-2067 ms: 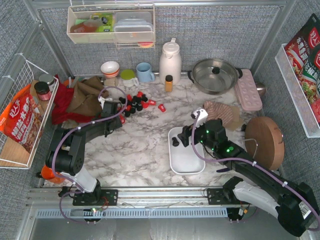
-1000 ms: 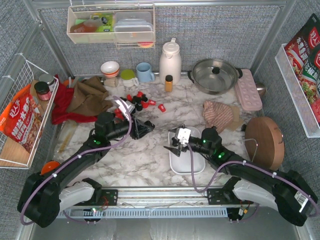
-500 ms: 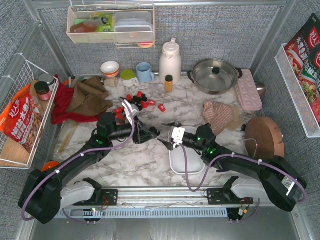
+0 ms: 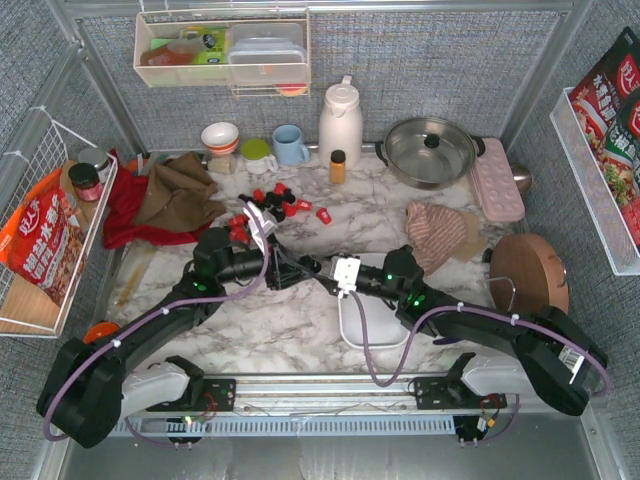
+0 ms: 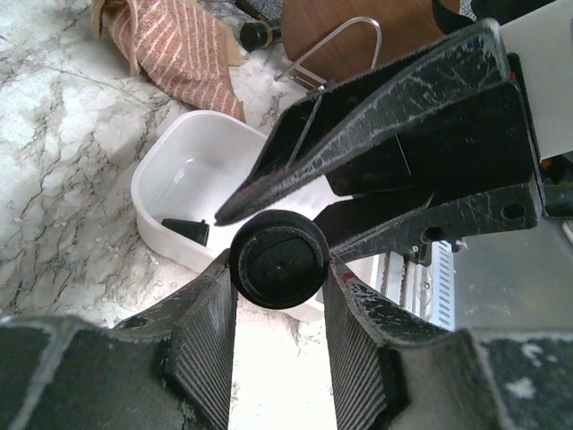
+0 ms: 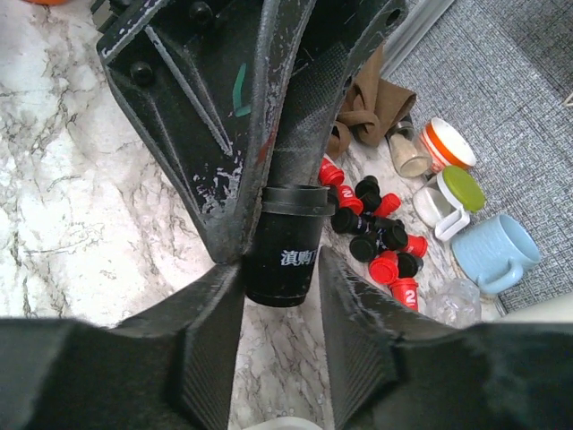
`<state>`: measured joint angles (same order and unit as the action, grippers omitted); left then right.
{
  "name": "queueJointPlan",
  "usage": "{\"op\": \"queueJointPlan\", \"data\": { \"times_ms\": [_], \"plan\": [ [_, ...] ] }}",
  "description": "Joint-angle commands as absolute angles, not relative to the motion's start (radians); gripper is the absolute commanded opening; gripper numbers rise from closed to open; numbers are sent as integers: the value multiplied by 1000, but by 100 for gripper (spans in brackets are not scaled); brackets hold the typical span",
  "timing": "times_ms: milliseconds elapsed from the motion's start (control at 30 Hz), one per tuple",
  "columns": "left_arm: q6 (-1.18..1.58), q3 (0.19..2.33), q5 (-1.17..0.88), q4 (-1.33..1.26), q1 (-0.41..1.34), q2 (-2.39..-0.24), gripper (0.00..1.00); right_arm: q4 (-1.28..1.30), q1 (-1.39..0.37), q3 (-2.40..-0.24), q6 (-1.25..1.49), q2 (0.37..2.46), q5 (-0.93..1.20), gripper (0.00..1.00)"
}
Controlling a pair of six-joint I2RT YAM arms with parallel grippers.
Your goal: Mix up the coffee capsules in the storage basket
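A black coffee capsule (image 5: 277, 260) hangs above the marble, mid-table. My left gripper (image 5: 279, 269) is shut on its rim. My right gripper (image 6: 279, 269) comes at it from the opposite side, and both of its fingers are closing around the capsule's body (image 6: 288, 246). In the top view the two grippers (image 4: 308, 268) (image 4: 322, 272) meet tip to tip, just left of the white storage basket (image 4: 375, 325). The basket (image 5: 166, 175) holds one black capsule (image 5: 186, 230). Several red and black capsules (image 4: 275, 200) lie loose behind the left arm, and the same pile of capsules (image 6: 380, 242) shows in the right wrist view.
Along the back stand an amber bottle (image 4: 338, 166), a white jug (image 4: 340, 122), a blue mug (image 4: 290, 145) and a lidded pot (image 4: 430, 150). A striped cloth (image 4: 440, 228) and a wooden board (image 4: 528, 285) lie right of the basket. Brown and red cloths (image 4: 165, 200) lie at the left.
My right gripper has swung left from over the basket to meet the left gripper, and its jaws have closed in on the capsule. The left gripper edged right, still holding it.
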<state>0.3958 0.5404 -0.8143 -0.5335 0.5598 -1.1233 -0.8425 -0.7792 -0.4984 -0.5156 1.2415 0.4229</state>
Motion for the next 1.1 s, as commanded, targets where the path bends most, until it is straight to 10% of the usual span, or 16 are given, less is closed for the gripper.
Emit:
{"op": "queueJointPlan", "data": {
  "times_ms": [0,200,400,800,1067],
  "plan": [
    [402,540,-832,-577,560,-1117,34,-826,-783,-516,-514,1232,377,39],
    [407,539,-806,-571,560,-1106,51,-715,-784,-542,-522,1208,349,28],
    [368,539,-651,-485,560,-1062,99,-613,-782,-527,-528,1163,221,25],
    [494,555,245,-211,517,-1100,99,-304,-776,-466,-362,995,-177,36],
    [573,674,231,-85,359,-1372,99,-201,-775,-459,-193,965,-198,53]
  ]
}}
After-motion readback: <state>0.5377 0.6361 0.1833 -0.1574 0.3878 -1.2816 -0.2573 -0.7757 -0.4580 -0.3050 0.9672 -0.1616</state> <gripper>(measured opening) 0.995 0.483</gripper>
